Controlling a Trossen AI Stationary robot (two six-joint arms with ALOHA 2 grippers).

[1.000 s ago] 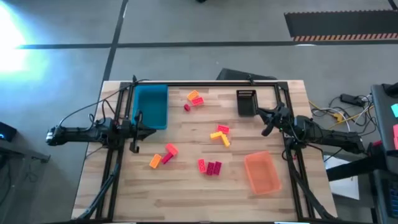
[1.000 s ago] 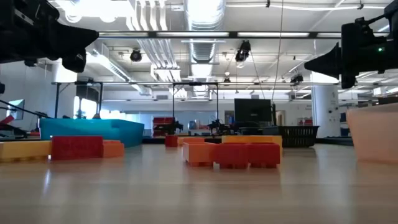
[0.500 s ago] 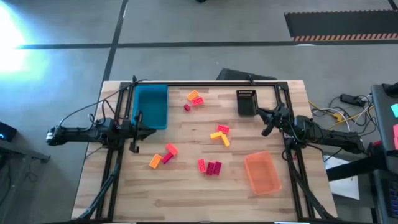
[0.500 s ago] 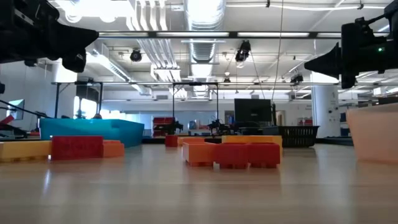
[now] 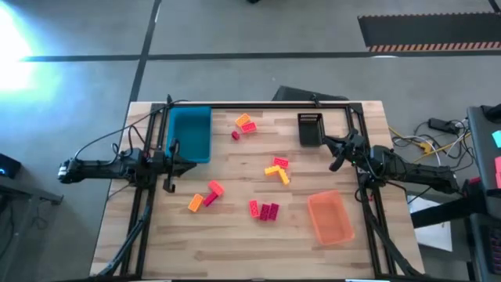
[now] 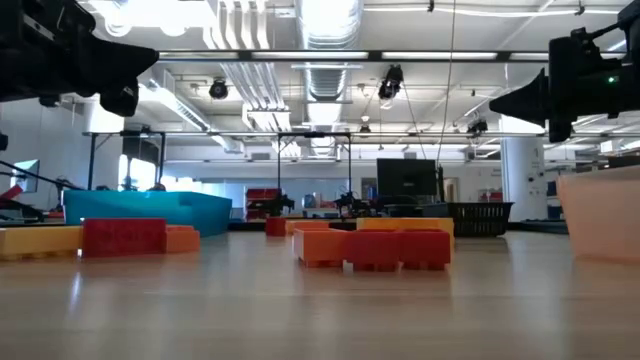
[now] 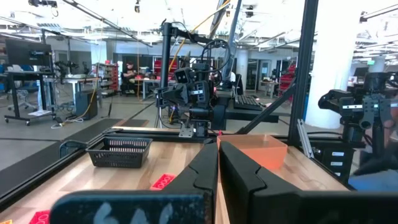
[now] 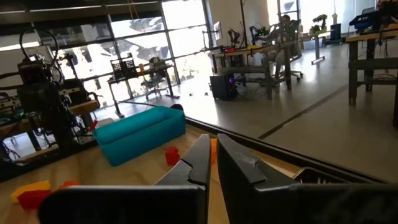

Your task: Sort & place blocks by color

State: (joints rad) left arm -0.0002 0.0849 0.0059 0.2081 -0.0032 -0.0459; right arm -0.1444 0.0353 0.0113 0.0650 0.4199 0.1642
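High view shows the blocks (image 5: 264, 210) scattered mid-worktop between the blue tray (image 5: 190, 134) and orange tray (image 5: 329, 217), likely light, rigid and slick, best nipped across flat sides, while left pincer (image 7: 219, 163) and right pincer (image 8: 213, 155) hover nearly closed, empty.

Grey concrete floor (image 5: 258, 31), exposed ceiling ducts (image 6: 330, 60), large windows (image 8: 155, 31).

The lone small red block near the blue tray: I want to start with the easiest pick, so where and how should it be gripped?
Grip the small red block across its two side faces, coming straight down from above. It lies flat and apart from the neighbouring blocks, so the fingers should have room on each side. The left gripper looks nearer than the right gripper.
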